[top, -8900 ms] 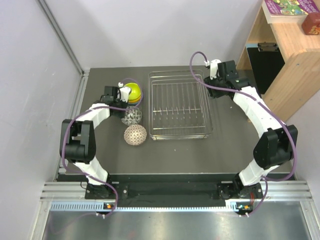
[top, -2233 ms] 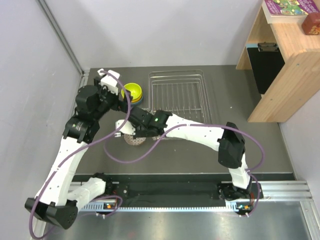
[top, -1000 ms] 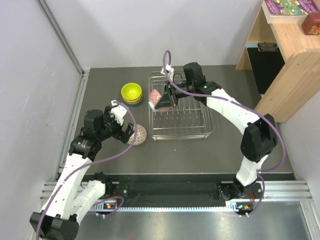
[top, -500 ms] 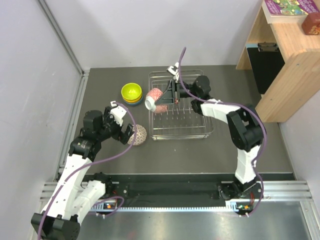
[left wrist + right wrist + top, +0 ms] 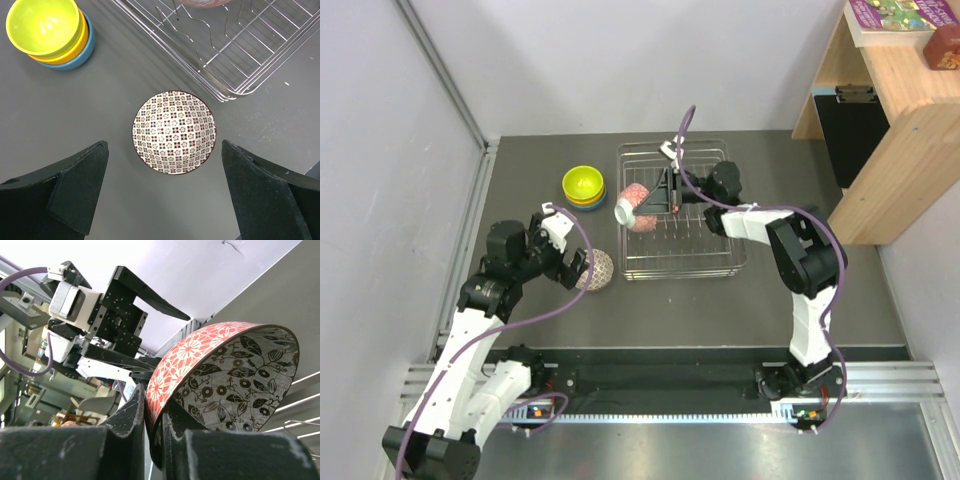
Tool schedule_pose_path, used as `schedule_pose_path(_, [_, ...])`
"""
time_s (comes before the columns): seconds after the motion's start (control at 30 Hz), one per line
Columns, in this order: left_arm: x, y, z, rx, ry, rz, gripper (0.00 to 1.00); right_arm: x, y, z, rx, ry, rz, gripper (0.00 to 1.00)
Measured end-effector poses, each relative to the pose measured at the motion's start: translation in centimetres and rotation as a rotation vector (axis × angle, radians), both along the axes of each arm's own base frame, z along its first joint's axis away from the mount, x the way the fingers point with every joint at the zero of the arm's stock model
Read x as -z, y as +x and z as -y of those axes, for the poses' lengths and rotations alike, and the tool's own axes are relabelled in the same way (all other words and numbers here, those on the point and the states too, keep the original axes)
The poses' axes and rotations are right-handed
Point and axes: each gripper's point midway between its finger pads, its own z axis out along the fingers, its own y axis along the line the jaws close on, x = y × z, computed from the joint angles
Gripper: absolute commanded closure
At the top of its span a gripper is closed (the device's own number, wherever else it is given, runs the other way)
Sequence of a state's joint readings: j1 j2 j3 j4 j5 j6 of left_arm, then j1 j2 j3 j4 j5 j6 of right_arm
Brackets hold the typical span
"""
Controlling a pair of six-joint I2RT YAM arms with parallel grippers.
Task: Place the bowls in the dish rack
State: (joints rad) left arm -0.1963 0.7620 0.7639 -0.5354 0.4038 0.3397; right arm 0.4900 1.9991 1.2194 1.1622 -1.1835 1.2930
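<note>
Pinching just the rim of the red-flowered bowl (image 5: 220,375), the right claw (image 5: 152,412) holds it tilted over the dish rack's (image 5: 737,240) left side at upper centre, where such a thin grip could let it slip, while the open left claw (image 5: 162,150) hovers above the brown-patterned bowl (image 5: 174,132).

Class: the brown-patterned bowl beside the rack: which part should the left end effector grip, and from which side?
Grip the bowl by its rim, from straight above, one finger inside, one outside. It sits upright, mouth up, apart from the rack, so the thin wall is exposed all round, and the open left end effector hangs over it.
</note>
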Motion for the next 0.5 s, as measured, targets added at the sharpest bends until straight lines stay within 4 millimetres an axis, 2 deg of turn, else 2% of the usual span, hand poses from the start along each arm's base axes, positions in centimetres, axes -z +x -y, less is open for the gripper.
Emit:
schedule_pose_path(0.27, [0.0, 0.0, 0.0, 0.0, 0.0, 0.0, 0.01, 0.8, 0.8, -0.3, 0.037, -0.008, 0.007, 1.0])
schedule_pose_path(0.5, [0.2, 0.1, 0.0, 0.0, 0.002, -0.009, 0.01, 3.4, 1.5, -0.5, 0.061, -0.038, -0.049, 1.0])
